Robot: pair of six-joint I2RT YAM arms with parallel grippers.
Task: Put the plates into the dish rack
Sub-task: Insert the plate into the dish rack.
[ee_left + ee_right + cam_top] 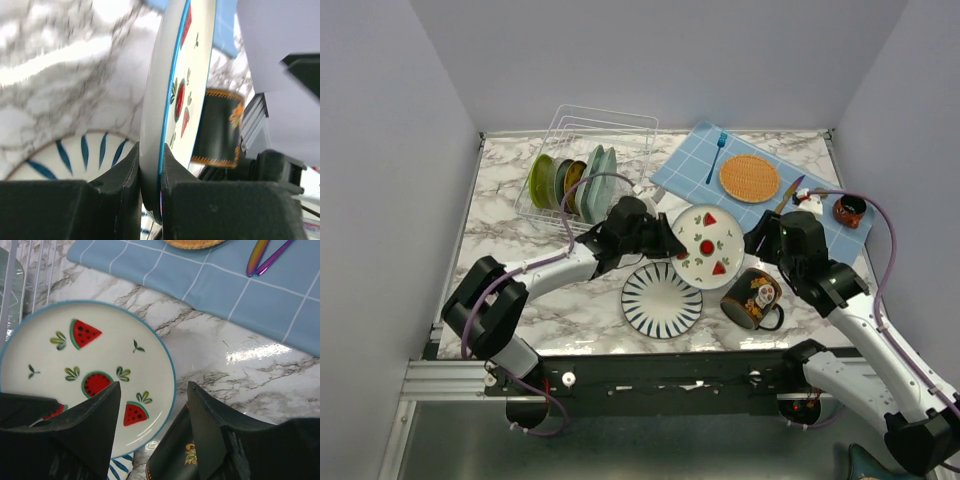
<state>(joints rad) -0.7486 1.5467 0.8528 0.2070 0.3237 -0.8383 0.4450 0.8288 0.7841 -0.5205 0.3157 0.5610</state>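
My left gripper (665, 243) is shut on the rim of the white watermelon plate (708, 245) and holds it tilted above the table; its rim sits between the jaws in the left wrist view (150, 165). A white plate with blue stripes (661, 298) lies flat below it. The white wire dish rack (588, 160) at the back left holds several plates on edge (575, 180): yellow-green, brownish, teal and mint green. My right gripper (760, 240) is open and empty, just right of the watermelon plate (85, 370).
A black decorated mug (752, 298) lies on its side right of the striped plate. A blue checked cloth (760, 185) at the back right carries an orange woven mat (749, 177), a blue fork (717, 155), cutlery and a small dark cup (849, 210).
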